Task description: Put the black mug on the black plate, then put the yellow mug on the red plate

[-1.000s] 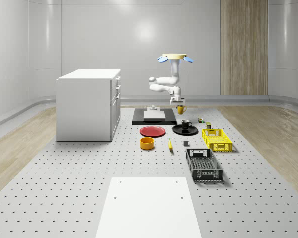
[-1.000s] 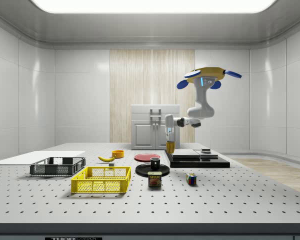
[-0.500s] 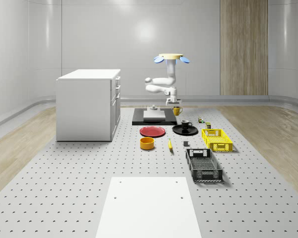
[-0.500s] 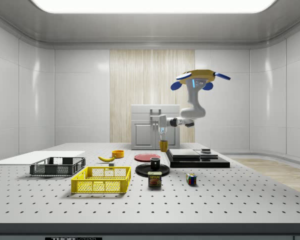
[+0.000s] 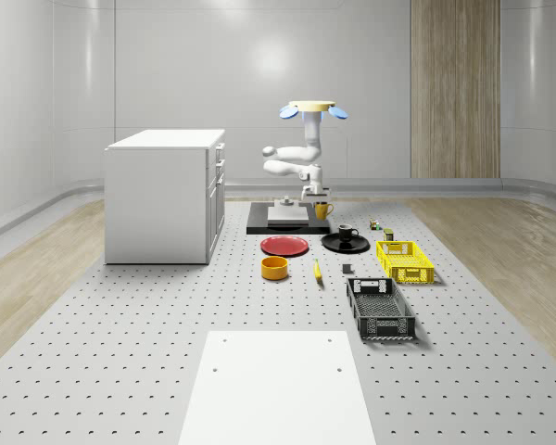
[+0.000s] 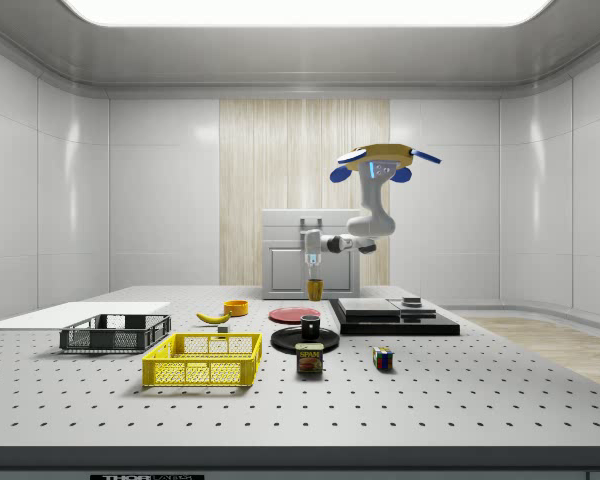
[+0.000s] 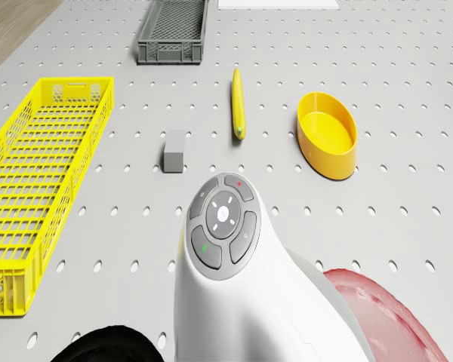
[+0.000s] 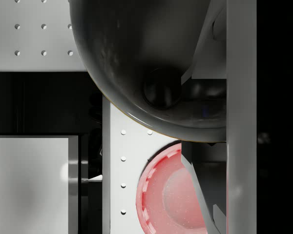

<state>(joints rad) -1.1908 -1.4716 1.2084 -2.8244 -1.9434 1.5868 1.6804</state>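
The yellow mug [image 5: 322,210] hangs in the air with my gripper [image 5: 315,200] shut on its rim. In the side view the mug [image 6: 314,289] is well above the table, just behind the red plate [image 6: 293,314]. The drone [image 5: 306,108] hovers high over the black platform's near edge. The red plate [image 5: 285,246] lies flat and bare, a little nearer than the mug. The black mug [image 5: 346,232] stands upright on the black plate [image 5: 356,247]. In the wrist view the mug's dark inside [image 8: 151,63] is close up, with the red plate [image 8: 166,195] below it.
A black platform [image 5: 259,226] with a white block lies behind the plates; a white cabinet [image 5: 162,195] stands at the whole-scene view's left. Nearer lie a yellow bowl [image 5: 274,268], a banana [image 5: 317,270], a small grey block [image 7: 175,151], a yellow crate [image 5: 404,260] and a black crate [image 5: 380,309].
The drone, arm and held yellow mug have moved toward the whole-scene view's left, from beside the black plate to near the red plate. The black mug and both plates stayed put.
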